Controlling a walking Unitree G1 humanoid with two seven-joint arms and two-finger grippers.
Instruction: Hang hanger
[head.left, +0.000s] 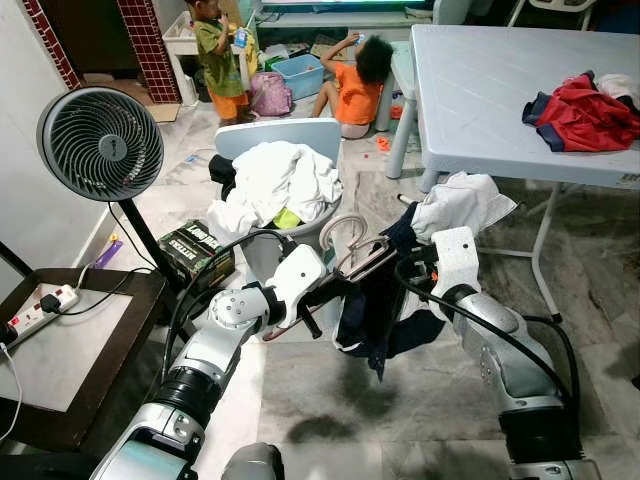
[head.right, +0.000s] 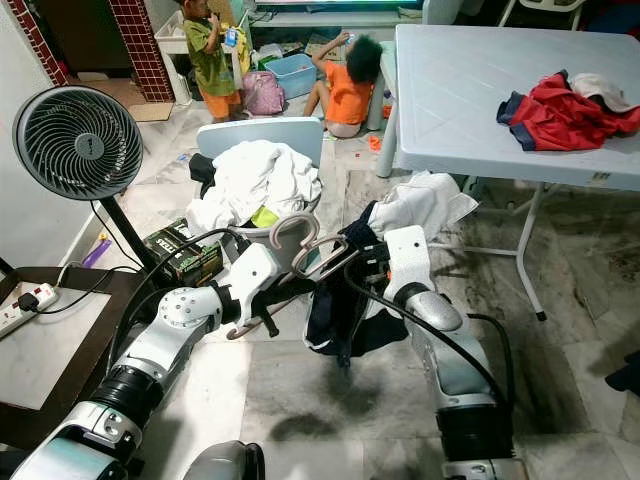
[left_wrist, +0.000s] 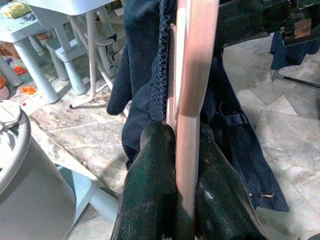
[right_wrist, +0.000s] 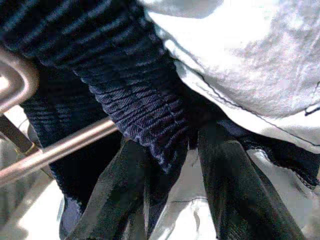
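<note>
Right up close, the left gripper (left_wrist: 175, 200) has its two black fingers pinched tight on the pinkish bar of the hanger (left_wrist: 192, 75), the bar running straight up between them. Across from it the right gripper (right_wrist: 175, 165) is closed on a fold of the dark navy garment (right_wrist: 125, 85), ribbed cloth bunched between its fingers, with a white cloth (right_wrist: 250, 60) draped just above. Stepping back, both arms meet in mid-air just in front of the laundry basket (head.left: 300, 235) heaped with white washing, and the hanger (head.left: 345, 250) sits between them with its hook curling up toward the basket, the navy garment (head.left: 375, 310) drooping below it toward the floor. That hanger looks stiff and light, smooth enough to twist in a pinch, so a hold on the bar near the hook seems the steadier one; the garment is limp and will slide or swing, dragging the balance to one side. The grey fan (head.left: 100, 143) stands well to the left of the basket, the white table (head.left: 480, 90) with red clothes off to its right, two children beyond it. I see no rail or rod to hang from, and how far the garment is threaded on the hanger is buried in folds.
</note>
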